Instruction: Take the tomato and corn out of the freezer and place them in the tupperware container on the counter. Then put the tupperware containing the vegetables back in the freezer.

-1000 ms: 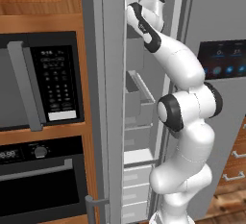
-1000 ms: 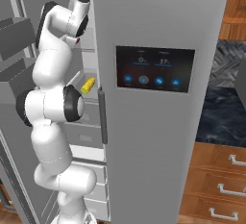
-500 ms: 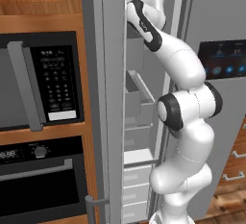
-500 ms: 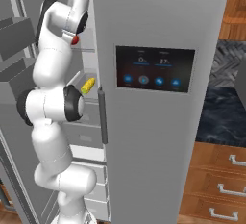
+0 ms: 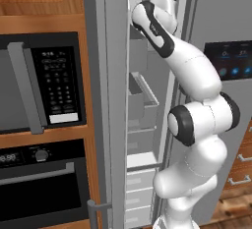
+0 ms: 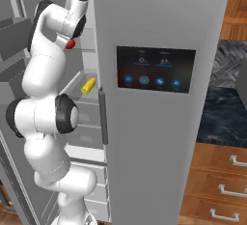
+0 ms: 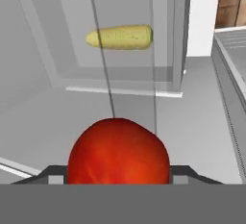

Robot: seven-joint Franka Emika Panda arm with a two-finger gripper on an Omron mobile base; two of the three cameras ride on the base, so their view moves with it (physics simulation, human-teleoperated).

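hand view shows the end effector [image 7: 117, 180] clamped on the tomato [image 7: 118, 152], corn [image 7: 120, 37] beyond.

Tomato [image 7: 118, 151] close, corn [image 7: 120, 37] beyond

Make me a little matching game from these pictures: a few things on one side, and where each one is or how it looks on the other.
Things:
1. tomato
2. corn
3. freezer door
4. counter

Descriptions:
A. dark marbled stone above wooden drawers
B. lying in an open freezer drawer
C. swung open
D. right at the gripper's fingertips

Pairs: 1-D, 2-B, 3-C, 4-A
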